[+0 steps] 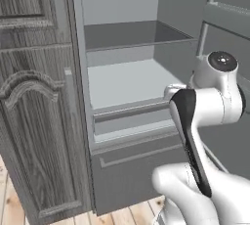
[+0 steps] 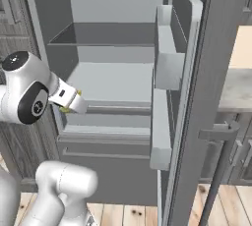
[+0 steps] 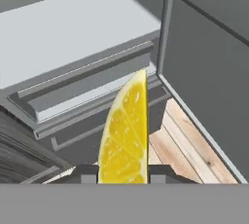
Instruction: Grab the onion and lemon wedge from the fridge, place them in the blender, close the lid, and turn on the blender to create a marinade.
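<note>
Item 1, dark wood-grain cabinet [image 1: 34,121]: occupying the left third of the left base view, its carved door panels standing closed, touching the fridge's left wall.

Item 2, fridge [image 1: 132,79]: standing open at centre frame in both base views; pale inner shelves and a drawer [image 1: 129,121] at mid-height are showing bare. Its door [image 2: 197,97] is swinging wide on the right of the right base view, with pale door bins along its inner face.

Item 3, lemon wedge [image 3: 125,133]: sitting at bottom centre of the hand view, upright, rind edge to the left, cut face toward the camera. In the right base view a yellow speck is showing at the hand, left of centre, just in front of the drawer.

Item 4, gripper [image 3: 124,172]: its fingers [image 3: 160,172] are pressing on either side of the wedge's lower end, so the jaws are clamped on the lemon wedge, part-way closed.

Handling, judged: the wedge is looking very light, soft in the flesh and probably slick on the cut faces; a hold across the thick lower end, as now, is seeming the safest, with modest pressure to avoid squashing or squirting it out.

Item 5, floor [image 3: 189,145]: light wooden planks are running under the fridge at lower right of the hand view. A pale countertop [image 2: 238,90] is showing at the far right, behind the door.
</note>
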